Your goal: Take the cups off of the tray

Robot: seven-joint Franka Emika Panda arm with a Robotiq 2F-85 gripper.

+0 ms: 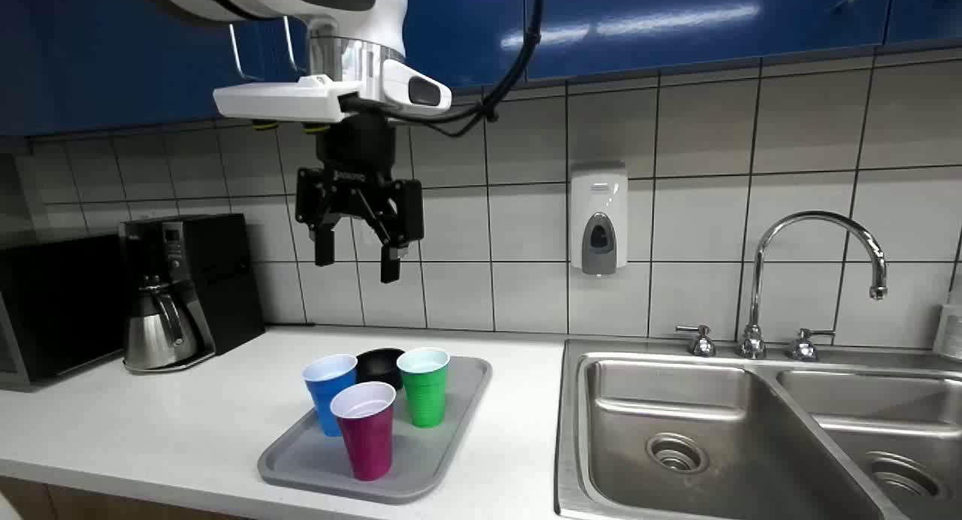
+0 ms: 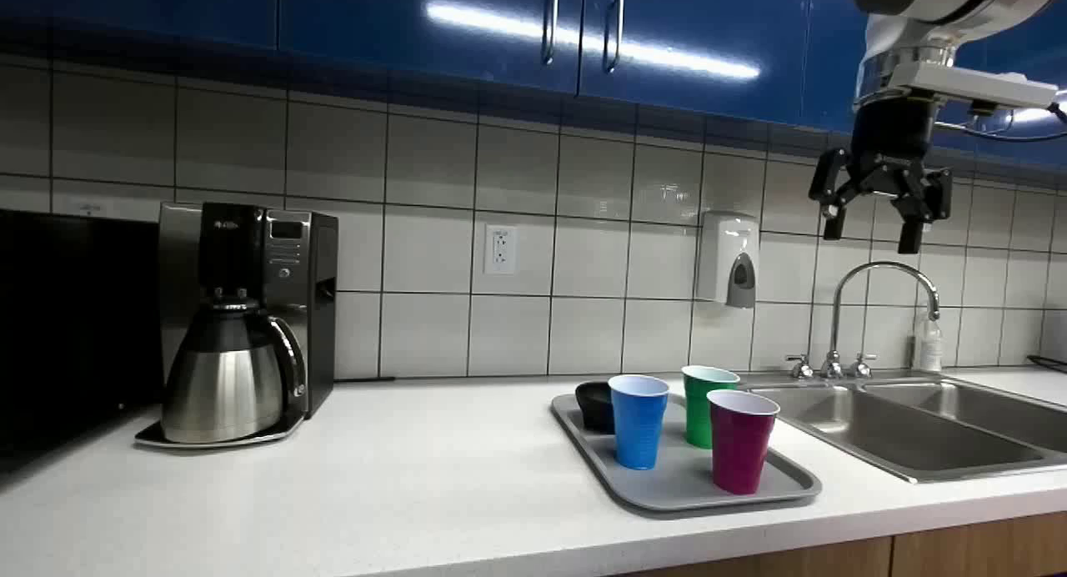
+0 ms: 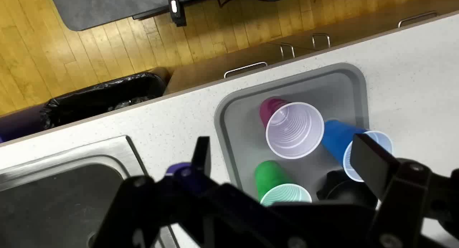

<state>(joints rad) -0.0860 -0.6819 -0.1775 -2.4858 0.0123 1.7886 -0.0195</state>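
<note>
- Wrist view and both exterior views show the hand [image 1: 357, 259] spread wide, nothing between its tips, well above the tray [image 1: 421, 460].
- Step in hand, as I judge it: the approach to a first cup. Magenta cup [image 1: 368, 439], blue cup [image 1: 324, 392] and green cup [image 1: 426, 392] stand upright on the tray, the shorter black cup [image 1: 378, 368] beside them.
- Next move: centre over one, probably magenta, nearest the front edge of the table [image 1: 188, 430]; lower with a tip either side, pinch gently, lift straight up.
- Setting down towards the coffee maker [image 1: 207, 276] looks the safer choice.
- In the way: neighbours. Black sits close to blue; whether they touch, I cannot tell. A descending tip could topple one.
- Opposite side: the sink [image 1: 574, 430] and faucet [image 1: 754, 302]; a cup swung there might fall in.
</note>
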